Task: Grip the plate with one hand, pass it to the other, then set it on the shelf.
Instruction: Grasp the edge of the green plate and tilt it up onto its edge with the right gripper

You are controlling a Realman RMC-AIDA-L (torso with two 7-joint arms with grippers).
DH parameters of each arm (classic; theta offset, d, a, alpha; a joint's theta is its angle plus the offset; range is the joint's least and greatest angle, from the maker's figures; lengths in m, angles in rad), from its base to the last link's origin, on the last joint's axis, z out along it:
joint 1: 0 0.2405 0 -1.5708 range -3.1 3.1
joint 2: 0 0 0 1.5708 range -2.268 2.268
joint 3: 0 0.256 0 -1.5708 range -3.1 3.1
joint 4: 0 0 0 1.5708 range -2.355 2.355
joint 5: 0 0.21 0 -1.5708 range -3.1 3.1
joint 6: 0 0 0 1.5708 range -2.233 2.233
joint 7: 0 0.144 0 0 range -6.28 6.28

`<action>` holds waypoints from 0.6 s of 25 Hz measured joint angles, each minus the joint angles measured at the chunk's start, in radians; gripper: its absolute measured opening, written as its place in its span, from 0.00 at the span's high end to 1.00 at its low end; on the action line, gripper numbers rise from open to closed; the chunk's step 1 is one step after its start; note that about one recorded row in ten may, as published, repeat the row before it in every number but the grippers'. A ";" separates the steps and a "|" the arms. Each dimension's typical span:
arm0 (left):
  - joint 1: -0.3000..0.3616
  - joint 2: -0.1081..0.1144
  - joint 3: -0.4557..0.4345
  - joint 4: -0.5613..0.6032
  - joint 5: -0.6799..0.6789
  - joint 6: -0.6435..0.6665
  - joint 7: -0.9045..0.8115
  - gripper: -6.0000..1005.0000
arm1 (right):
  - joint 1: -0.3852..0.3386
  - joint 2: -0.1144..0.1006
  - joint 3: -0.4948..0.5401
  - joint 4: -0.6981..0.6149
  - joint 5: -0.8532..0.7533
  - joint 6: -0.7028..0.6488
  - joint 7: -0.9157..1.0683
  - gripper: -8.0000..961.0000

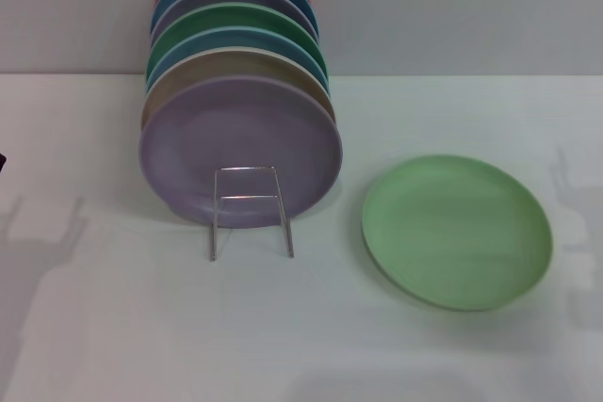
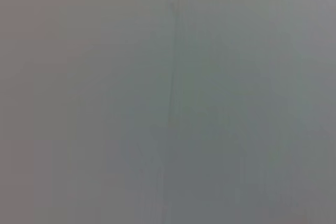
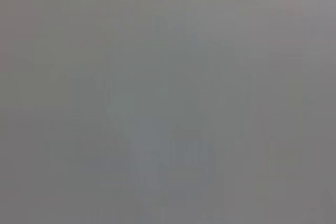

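The light pastel-green plate (image 1: pixel 457 230) lies flat on the white table, right of centre in the head view. The silver wire rack (image 1: pixel 250 209) stands left of it, with its upright rectangular loop at the front. Several plates stand on edge in the rack; a lilac plate (image 1: pixel 240 150) is the front one. Neither gripper shows in the head view, apart from a small dark tip at the far left edge (image 1: pixel 2 163). Both wrist views show only a plain grey surface.
Behind the lilac plate stand tan, blue, dark green (image 1: pixel 240 21), purple, blue and red plates in a row toward the back wall. Faint arm shadows fall on the table at the left and right sides.
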 joint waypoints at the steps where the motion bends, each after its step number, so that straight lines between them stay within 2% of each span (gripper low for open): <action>1: 0.000 0.000 0.000 0.000 0.000 0.000 0.000 0.19 | -0.005 -0.001 0.009 -0.025 -0.001 0.025 -0.012 0.28; 3: 0.001 0.000 0.000 0.000 0.000 0.000 0.000 0.19 | -0.023 -0.003 0.039 -0.098 -0.002 0.104 -0.050 0.28; 4: 0.006 0.000 0.001 -0.001 0.000 0.001 0.000 0.19 | -0.040 -0.004 0.076 -0.174 -0.003 0.190 -0.106 0.28; 5: 0.009 0.000 0.001 -0.001 0.000 0.004 0.000 0.19 | -0.040 -0.004 0.076 -0.174 -0.003 0.190 -0.106 0.28; 11: 0.011 0.000 0.000 0.003 0.000 0.011 -0.001 0.19 | -0.097 -0.004 0.211 -0.407 -0.011 0.514 -0.202 0.28; 15: 0.011 0.000 -0.001 0.006 0.000 0.011 -0.002 0.19 | -0.137 0.000 0.360 -0.572 -0.067 0.828 -0.203 0.28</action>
